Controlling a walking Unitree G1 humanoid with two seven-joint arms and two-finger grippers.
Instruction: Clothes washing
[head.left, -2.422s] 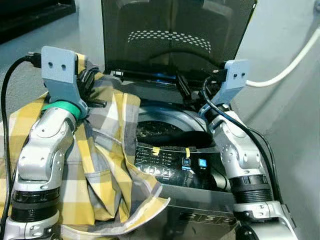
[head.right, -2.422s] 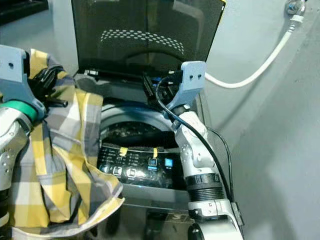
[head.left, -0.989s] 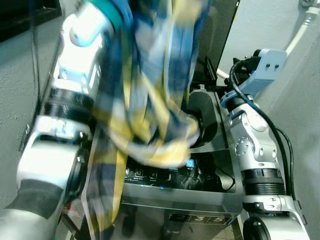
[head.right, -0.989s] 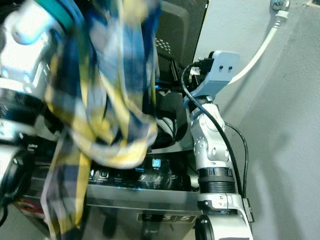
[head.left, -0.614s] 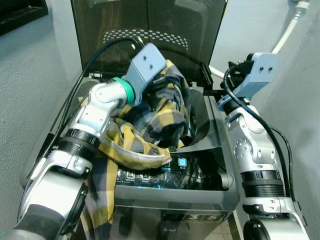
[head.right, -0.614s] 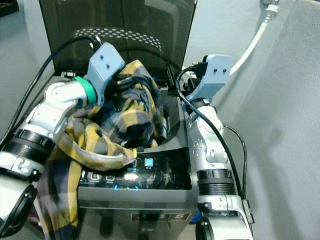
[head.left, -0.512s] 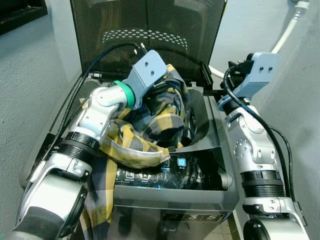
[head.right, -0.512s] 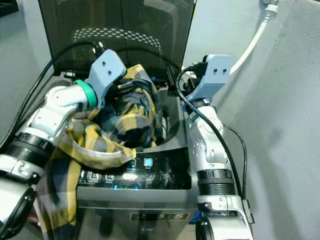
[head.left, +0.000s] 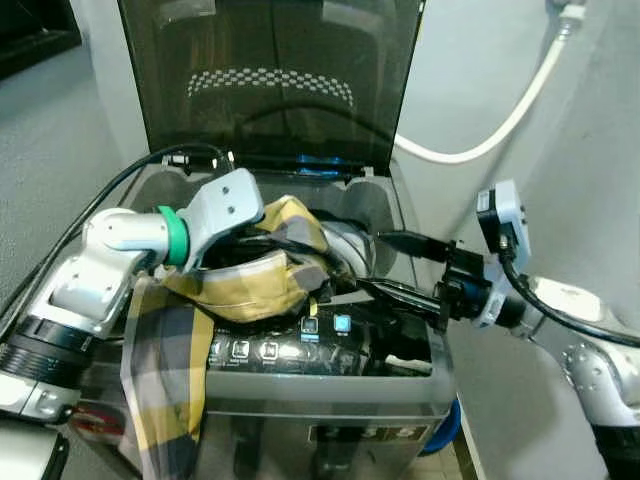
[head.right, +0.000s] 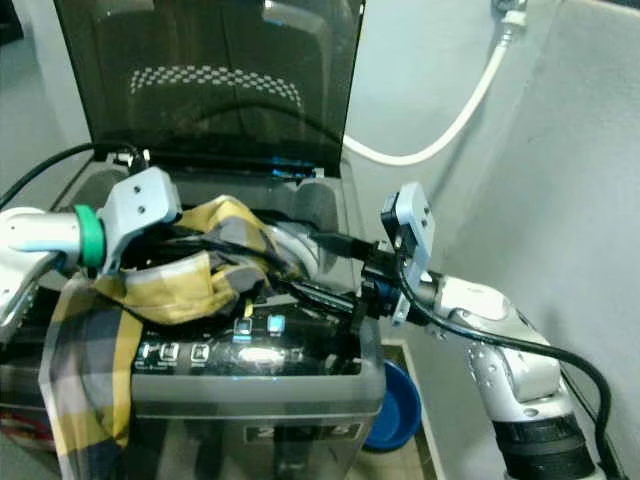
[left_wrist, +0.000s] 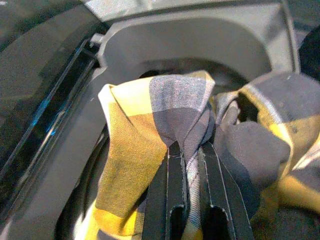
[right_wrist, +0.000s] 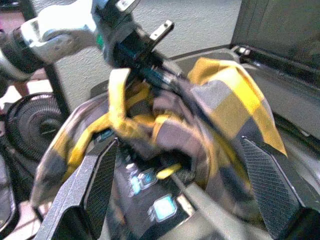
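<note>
Loading: a yellow and grey checked shirt (head.left: 255, 275) lies bunched over the mouth of the washing machine (head.left: 330, 420), partly inside the drum and partly spilling out
Shirt position: one long tail hangs down the machine's front left side, over the edge beside the control panel (head.left: 300, 350); the bulk sits just behind the panel, under the raised lid (head.left: 270, 70)
Left gripper: left gripper (left_wrist: 190, 200) is pinched tight on a fold of the shirt, cloth squeezed between the two black fingers, above the drum opening
Right gripper: right gripper (right_wrist: 185, 170) is spread wide, its fingers (head.left: 400, 295) reaching in from the right toward the bunched cloth, with nothing between them yet
Handling: light, soft, limp cloth; it will sag and drape from any hold point, and it should not slip much from a firm pinch, though a single thin layer could pull free
Where to grip: likely best on a thick gathered fold near the middle of the bundle, so more cloth follows; the hanging tail needs its own hold or a sweep inward
Risk: the tail may snag on the panel edge or stay outside the drum; loose folds could cover the buttons
Surroundings: a white hose (head.left: 500, 110) runs along the wall to the right; a blue bowl (head.right: 395, 415) sits on the floor beside the machine
</note>
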